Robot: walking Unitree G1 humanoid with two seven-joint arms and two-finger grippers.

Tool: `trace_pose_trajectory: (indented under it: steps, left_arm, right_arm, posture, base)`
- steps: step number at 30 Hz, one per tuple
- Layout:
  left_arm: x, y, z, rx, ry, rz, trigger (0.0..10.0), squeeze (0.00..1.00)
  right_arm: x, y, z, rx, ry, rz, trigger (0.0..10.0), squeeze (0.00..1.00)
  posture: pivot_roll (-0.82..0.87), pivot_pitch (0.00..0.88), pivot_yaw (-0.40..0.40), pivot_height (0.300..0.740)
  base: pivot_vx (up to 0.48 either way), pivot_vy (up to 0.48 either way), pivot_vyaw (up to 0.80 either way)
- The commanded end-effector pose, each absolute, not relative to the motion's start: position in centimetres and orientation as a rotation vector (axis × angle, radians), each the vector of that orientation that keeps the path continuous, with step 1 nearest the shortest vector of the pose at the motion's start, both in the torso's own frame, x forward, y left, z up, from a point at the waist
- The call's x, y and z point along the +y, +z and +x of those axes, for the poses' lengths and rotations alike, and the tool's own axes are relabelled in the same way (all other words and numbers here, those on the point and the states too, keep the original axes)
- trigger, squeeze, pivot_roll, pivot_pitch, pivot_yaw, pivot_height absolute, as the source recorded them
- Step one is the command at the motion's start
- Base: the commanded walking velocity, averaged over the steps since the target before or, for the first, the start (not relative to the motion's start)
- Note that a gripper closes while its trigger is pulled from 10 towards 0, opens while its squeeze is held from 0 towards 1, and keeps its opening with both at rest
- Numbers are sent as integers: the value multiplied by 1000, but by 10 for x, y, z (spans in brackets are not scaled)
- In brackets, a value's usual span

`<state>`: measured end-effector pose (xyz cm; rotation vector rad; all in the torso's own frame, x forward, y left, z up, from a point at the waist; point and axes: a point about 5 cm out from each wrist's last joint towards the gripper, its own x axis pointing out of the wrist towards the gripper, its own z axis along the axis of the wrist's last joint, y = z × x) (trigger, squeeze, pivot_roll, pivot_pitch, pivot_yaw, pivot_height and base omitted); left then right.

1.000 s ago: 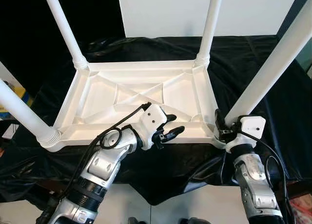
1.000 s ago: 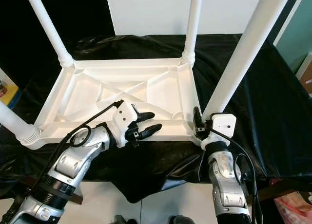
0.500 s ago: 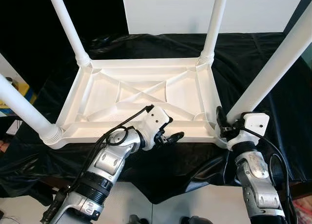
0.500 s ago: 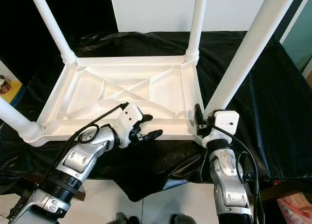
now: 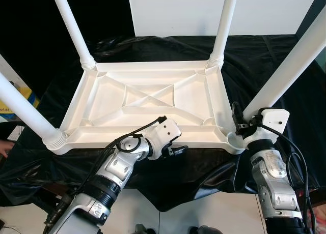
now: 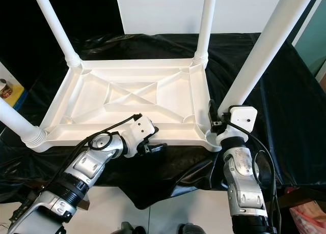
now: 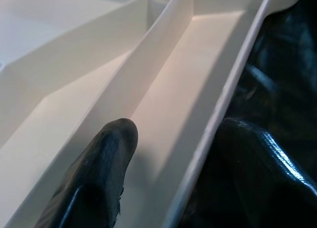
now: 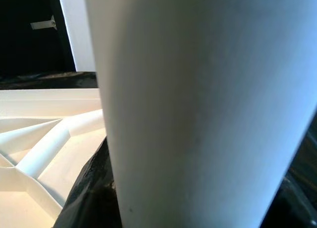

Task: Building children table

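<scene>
A white children's table [image 5: 153, 67] lies upside down on a black cloth, its four legs pointing up. My left gripper [image 5: 173, 148] is at the middle of the table's near rim, open. One of its fingers [image 7: 99, 178] lies inside the rim channel and the other is outside against the cloth. My right gripper [image 5: 245, 128] is shut on the base of the near-right leg [image 5: 285, 66] at the table's corner. That leg fills the space between the right fingers [image 8: 89, 188] in the right wrist view.
The black cloth [image 5: 265, 56] covers the whole work surface and hangs over its front edge. A white board [image 5: 204, 10] stands behind the table. The other legs [image 5: 71, 28] [image 5: 224, 25] [image 5: 25, 112] rise steeply. Pale floor [image 5: 204, 213] shows between my arms.
My left gripper has dropped from above the tabletop's underside to the near rim, and its fingers now straddle it. The right gripper has stayed on the leg. The camera shifted slightly.
</scene>
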<state>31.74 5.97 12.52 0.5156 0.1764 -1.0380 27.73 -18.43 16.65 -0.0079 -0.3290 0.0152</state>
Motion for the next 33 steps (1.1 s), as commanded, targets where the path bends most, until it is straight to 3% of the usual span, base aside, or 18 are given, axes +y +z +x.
trace_pose_trajectory:
  steps: [1, 2, 3, 4, 5, 19, 24, 31, 32, 33]
  left_arm:
    - [64, 122, 322, 180, -957, 540, 7137, 0]
    - [66, 122, 323, 182, -948, 544, 7137, 0]
    - [68, 123, 325, 181, -946, 552, 4392, 0]
    - [68, 123, 325, 181, -946, 552, 4392, 0]
    - [70, 125, 326, 175, -956, 564, 0, 0]
    - [92, 133, 307, 121, -1257, 785, 0, 0]
    - [108, 133, 305, 133, -1306, 919, 0, 0]
    - [120, 136, 307, 151, -1296, 982, 0, 0]
    - [120, 137, 309, 149, -1272, 986, 10000, 0]
    - [120, 137, 309, 149, -1272, 986, 10000, 0]
  right_arm:
    - [-185, 167, 278, -324, 12, -2, 10000, 0]
    - [-185, 167, 278, -322, 12, -2, 10000, 0]
    - [-185, 166, 278, -319, 12, -2, 10000, 0]
    - [-185, 166, 278, -319, 12, -2, 10000, 0]
    - [-185, 166, 278, -318, 12, -2, 10000, 0]
    - [-185, 160, 278, -296, 9, -2, 10000, 0]
    - [-185, 159, 279, -294, 10, -3, 10000, 0]
    - [-185, 159, 279, -291, 13, -3, 10000, 0]
    - [-184, 158, 280, -288, 17, -1, 10000, 0]
    - [-184, 158, 280, -288, 17, -1, 10000, 0]
  posture:
    - [-150, 93, 53, 740]
    - [-150, 93, 53, 740]
    - [-149, 94, 54, 740]
    - [-149, 94, 54, 740]
    - [-149, 94, 55, 740]
    - [-141, 100, 60, 740]
    - [-141, 98, 59, 740]
    - [-135, 97, 56, 740]
    - [-130, 102, 57, 740]
    - [-130, 102, 57, 740]
  base:
    - [0, 0, 0]
    - [0, 0, 0]
    - [0, 0, 0]
    - [0, 0, 0]
    - [0, 0, 0]
    - [0, 0, 0]
    - [0, 0, 0]
    - [0, 0, 0]
    - [0, 0, 0]
    - [0, 0, 0]
